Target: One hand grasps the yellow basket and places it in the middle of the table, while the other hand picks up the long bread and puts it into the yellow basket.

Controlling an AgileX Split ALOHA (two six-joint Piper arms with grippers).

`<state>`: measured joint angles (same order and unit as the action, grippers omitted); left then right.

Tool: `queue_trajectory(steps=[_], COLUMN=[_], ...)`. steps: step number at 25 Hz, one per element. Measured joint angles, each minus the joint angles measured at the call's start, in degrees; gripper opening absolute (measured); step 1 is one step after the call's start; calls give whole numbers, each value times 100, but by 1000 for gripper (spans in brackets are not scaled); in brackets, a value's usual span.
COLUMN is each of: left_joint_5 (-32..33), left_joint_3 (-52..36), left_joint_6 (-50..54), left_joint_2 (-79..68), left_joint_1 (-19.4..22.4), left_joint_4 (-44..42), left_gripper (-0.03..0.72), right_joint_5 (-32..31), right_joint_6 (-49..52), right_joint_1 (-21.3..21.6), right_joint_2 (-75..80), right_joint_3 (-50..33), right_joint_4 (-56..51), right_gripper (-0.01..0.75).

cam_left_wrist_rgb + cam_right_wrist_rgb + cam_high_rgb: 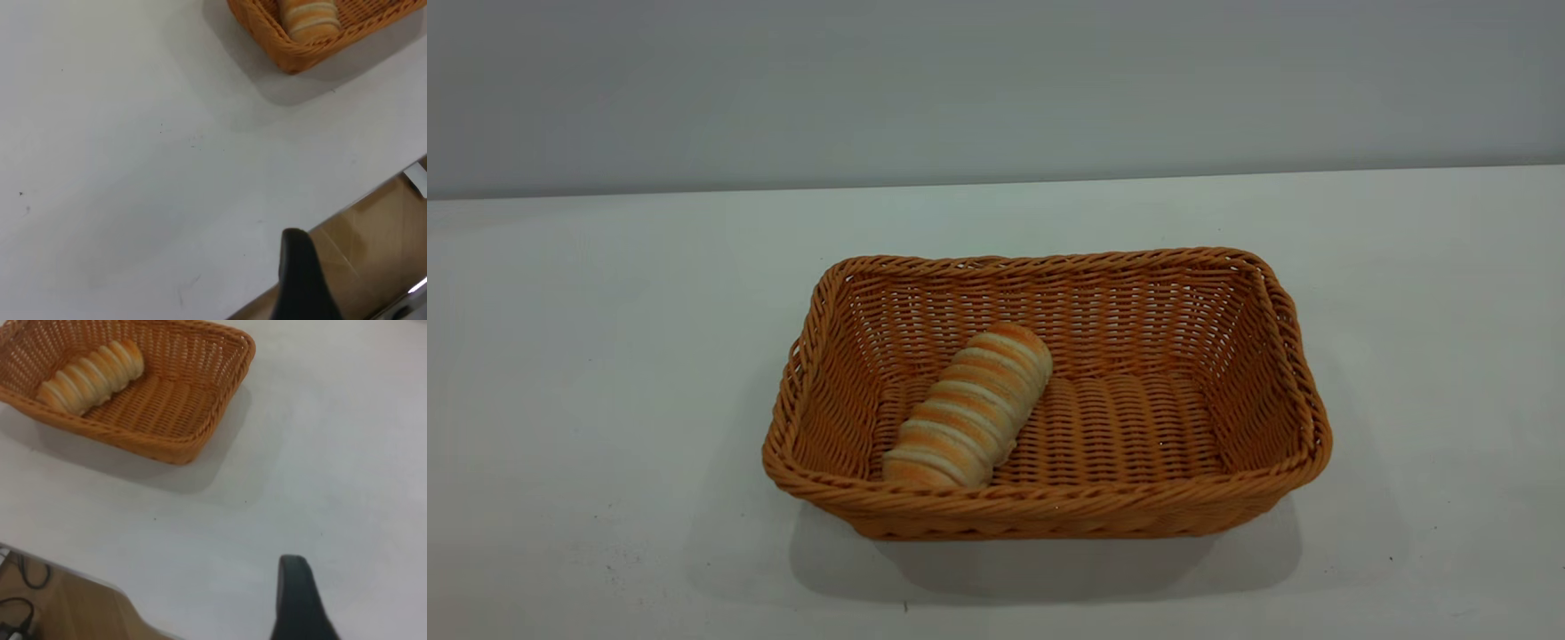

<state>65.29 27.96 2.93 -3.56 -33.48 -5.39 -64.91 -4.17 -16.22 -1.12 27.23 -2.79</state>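
The yellow basket (1049, 514) stands in the middle of the white table (605, 356). Inside it the long bread (969, 409) lies slanted on the woven floor, near the basket's left end. No arm shows in the exterior view. The left wrist view has one corner of the basket (293, 59) with an end of the bread (308, 17), far from my left gripper (300, 283), which hangs over the table's edge. In the right wrist view the basket (167, 445) and bread (90, 370) lie well away from my right gripper (298, 603), which is over bare tabletop.
A plain grey wall (996, 89) runs behind the table. The table's near edge and wooden floor (373, 247) show in both wrist views, with dark cables (20, 583) on the floor by the right arm.
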Motion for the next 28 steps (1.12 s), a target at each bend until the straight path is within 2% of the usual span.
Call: queue_trajectory(steps=[2, 8, 11, 18, 24, 28], left_joint_5=[0, -7, 1, 1, 1, 1], left_joint_3=[0, 0, 0, 0, 0, 0], left_joint_6=[-9, -16, -16, -16, -16, -16], left_joint_2=[0, 303, 463, 486, 486, 486], left_joint_1=[409, 2090, 2713, 3103, 3108, 3108], left_joint_4=[0, 0, 0, 0, 0, 0], left_gripper=[515, 515, 515, 515, 515, 515], right_joint_5=[0, -5, -5, -5, -5, -5], right_joint_6=[0, 0, 0, 0, 0, 0], right_joint_1=[210, 1333, 1626, 1745, 1737, 1583], right_joint_2=[0, 0, 0, 0, 0, 0], right_joint_3=[-13, -19, -19, -19, -19, -19], right_joint_4=[0, 0, 0, 0, 0, -11], right_gripper=[501, 501, 501, 501, 501, 501])
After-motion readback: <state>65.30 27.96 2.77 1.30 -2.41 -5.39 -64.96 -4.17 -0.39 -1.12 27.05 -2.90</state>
